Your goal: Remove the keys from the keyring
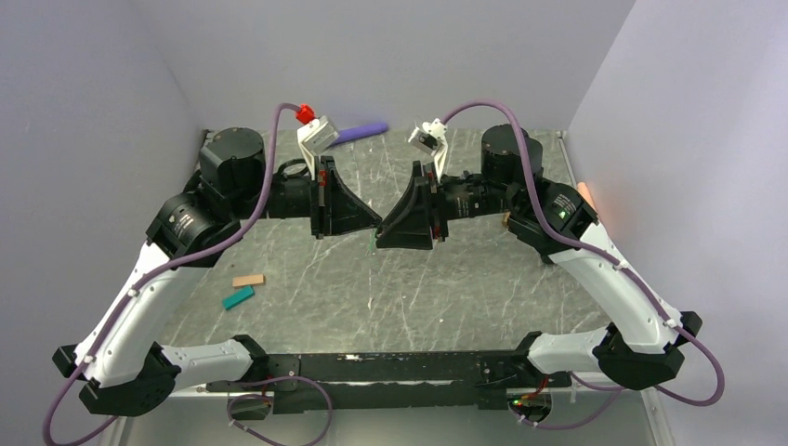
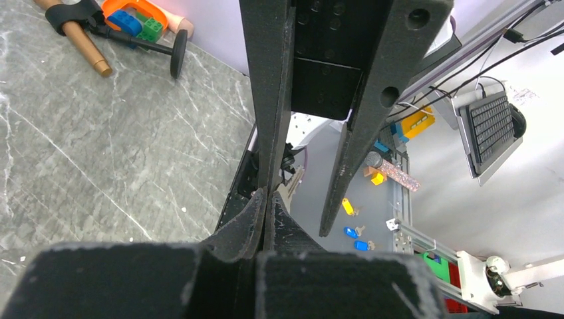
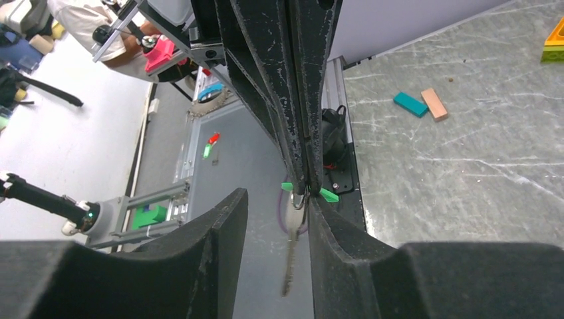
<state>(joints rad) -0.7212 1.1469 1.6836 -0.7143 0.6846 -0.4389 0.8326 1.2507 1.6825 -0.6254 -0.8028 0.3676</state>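
The keys are a small bright-green tag (image 3: 327,195) with a thin keyring (image 3: 297,199) and a silvery key (image 3: 291,246) dangling below it, blurred. My left gripper (image 3: 302,185) is shut on the tag above the middle of the table, its fingers pressed together (image 2: 266,199). My right gripper (image 3: 276,198) faces it, open, and the key hangs in its gap close to the right-hand finger (image 3: 339,246). From above the two grippers meet tip to tip, the left (image 1: 379,226) and the right (image 1: 378,240), with a speck of the green tag (image 1: 372,243) below them.
A teal block (image 1: 238,297) and a tan block (image 1: 248,280) lie on the marble table's left side. A purple object (image 1: 362,132) rests at the back wall. A bar clamp (image 2: 133,33) and toy bricks lie at one table edge.
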